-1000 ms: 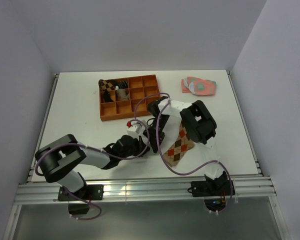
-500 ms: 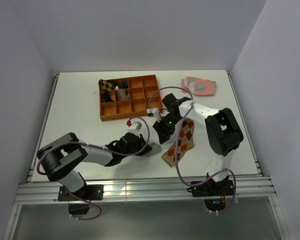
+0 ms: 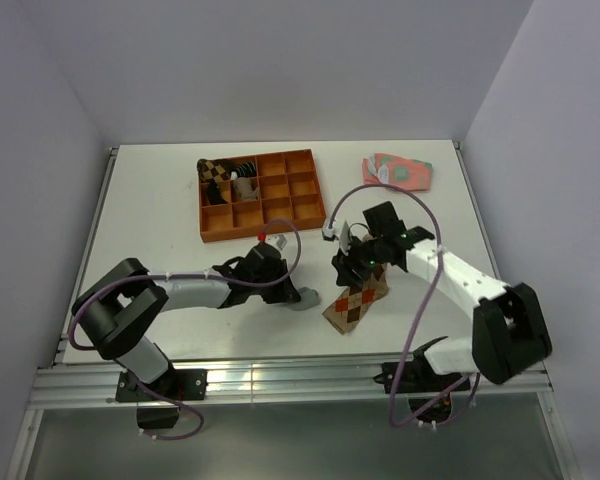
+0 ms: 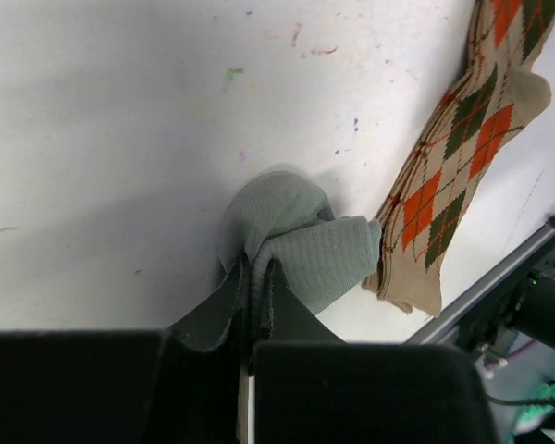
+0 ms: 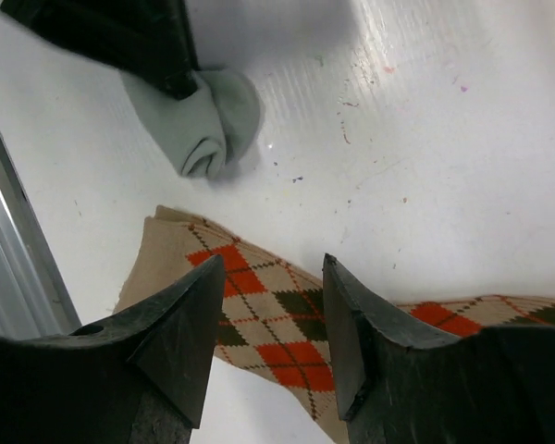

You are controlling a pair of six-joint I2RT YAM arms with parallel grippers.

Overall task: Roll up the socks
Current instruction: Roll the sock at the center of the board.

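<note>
The grey sock (image 3: 303, 299) lies bunched in a loose roll on the white table, just left of the tan argyle sock (image 3: 356, 300). My left gripper (image 3: 286, 291) is shut on the grey sock's edge (image 4: 296, 242); its fingertips (image 4: 229, 294) pinch a fold of the fabric. The argyle sock (image 4: 451, 171) lies flat and unrolled, with its near end close to the grey sock. My right gripper (image 3: 358, 266) is open and empty, hovering just above the argyle sock (image 5: 287, 314) with both its jaws over it. The grey sock (image 5: 202, 125) also shows in the right wrist view.
An orange compartment tray (image 3: 250, 235) stands at the back left with rolled socks in its left cells. Pink-and-green socks (image 3: 398, 172) lie at the back right. The metal rail (image 3: 280, 375) of the table's front edge runs close to the argyle sock's near end.
My right arm has unfolded and swung out to the right, and its gripper now hangs open over the argyle sock. My left gripper stays shut on the grey sock.
</note>
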